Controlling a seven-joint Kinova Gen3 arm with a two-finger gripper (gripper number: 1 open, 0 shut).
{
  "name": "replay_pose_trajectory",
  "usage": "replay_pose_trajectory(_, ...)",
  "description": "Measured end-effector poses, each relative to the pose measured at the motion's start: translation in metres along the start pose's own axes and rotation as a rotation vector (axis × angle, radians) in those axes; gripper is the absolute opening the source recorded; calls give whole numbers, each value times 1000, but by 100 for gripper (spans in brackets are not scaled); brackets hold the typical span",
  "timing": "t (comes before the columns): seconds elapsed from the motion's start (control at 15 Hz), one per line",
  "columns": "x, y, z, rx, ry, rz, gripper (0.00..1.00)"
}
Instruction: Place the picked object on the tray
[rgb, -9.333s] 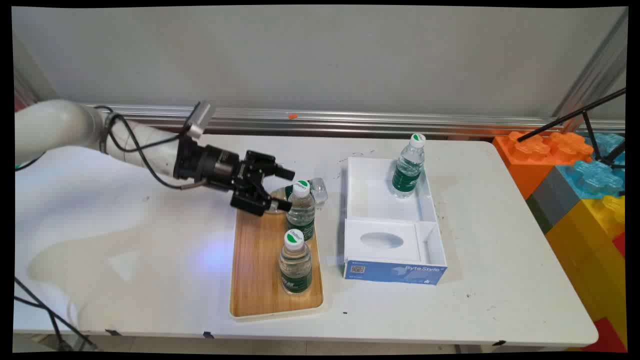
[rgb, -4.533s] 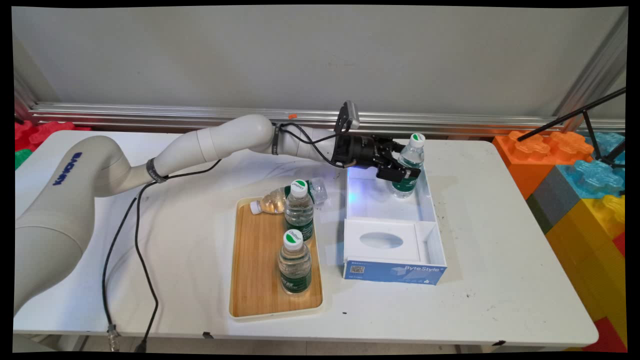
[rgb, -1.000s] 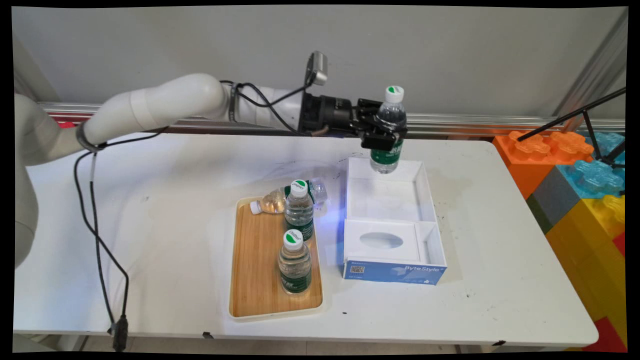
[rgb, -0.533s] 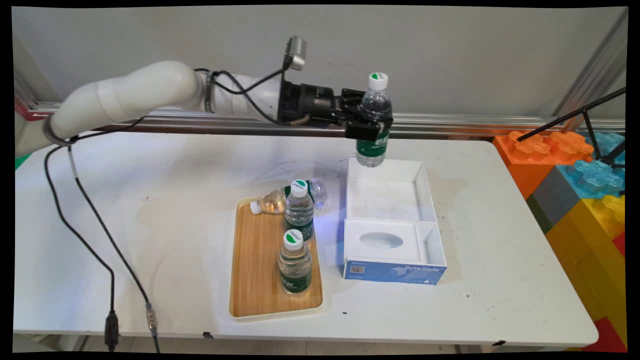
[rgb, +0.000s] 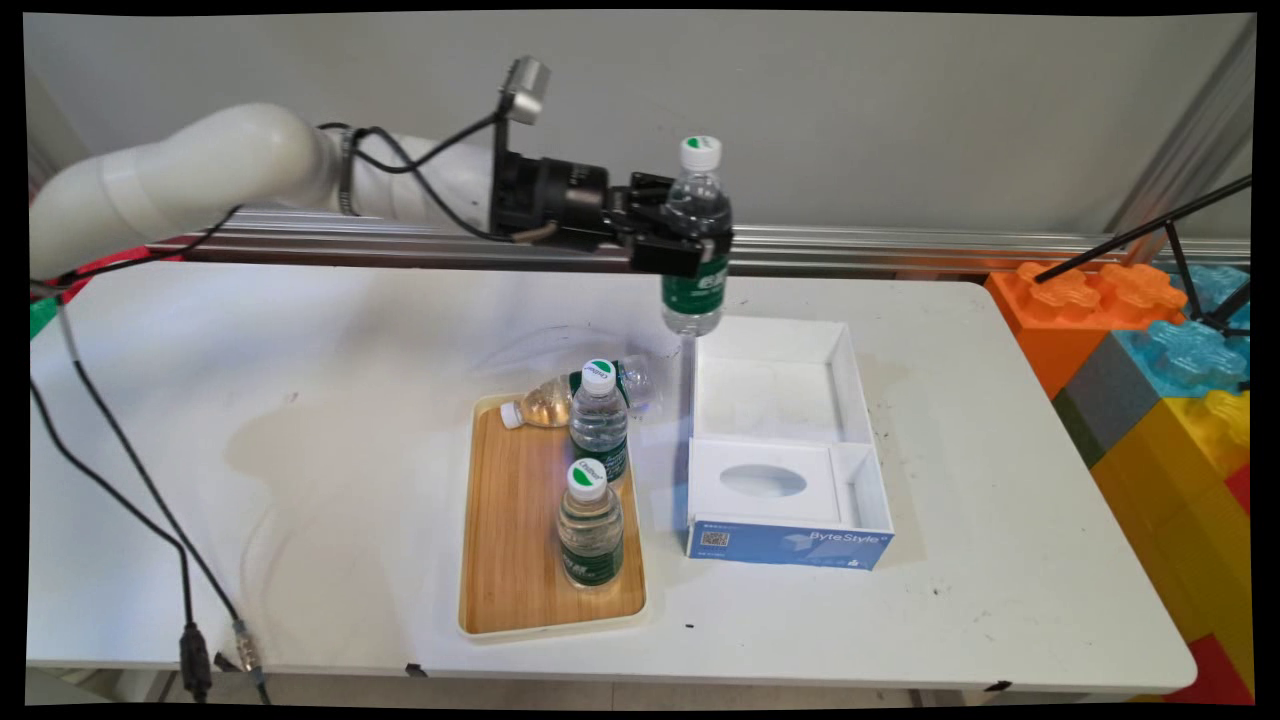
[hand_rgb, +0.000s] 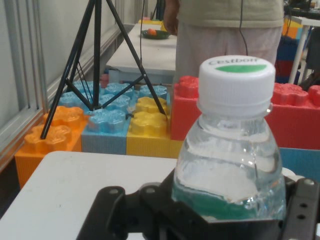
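Bottle held in the air beside the white box

Gripper (rgb: 690, 240) is clenched on a water bottle (rgb: 694, 235), its fingers pressed around the middle just above the green label, and the bottle hangs upright, clear of the table (rgb: 300, 400). It sits over the far left corner of the open white box (rgb: 860, 400), with its base a little above the box's rim. From the hand view the bottle (hand_rgb: 229, 145) stands right of centre, white cap with a green patch on top, and the black linkage of the gripper (hand_rgb: 200, 220) closes around its lower part.

To the left of the box lies a wooden tray (rgb: 515, 540). Two more bottles stand upright on the tray, one nearer (rgb: 590, 525) and one farther (rgb: 599, 415). Behind the farther one, a fourth bottle (rgb: 545, 403) lies on its side across the tray's far edge, cap pointing left.

Large toy bricks (rgb: 1170, 340) in orange, blue and yellow are stacked off the right end of the table, and a black tripod (hand_rgb: 97, 60) stands over them
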Motion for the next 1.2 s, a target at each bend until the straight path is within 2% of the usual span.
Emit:
replay_pose_trajectory(0.8,3,24,-88,15,-75,-27,0)
replay_pose_trajectory(1.2,1,33,-117,18,-106,-30,0)
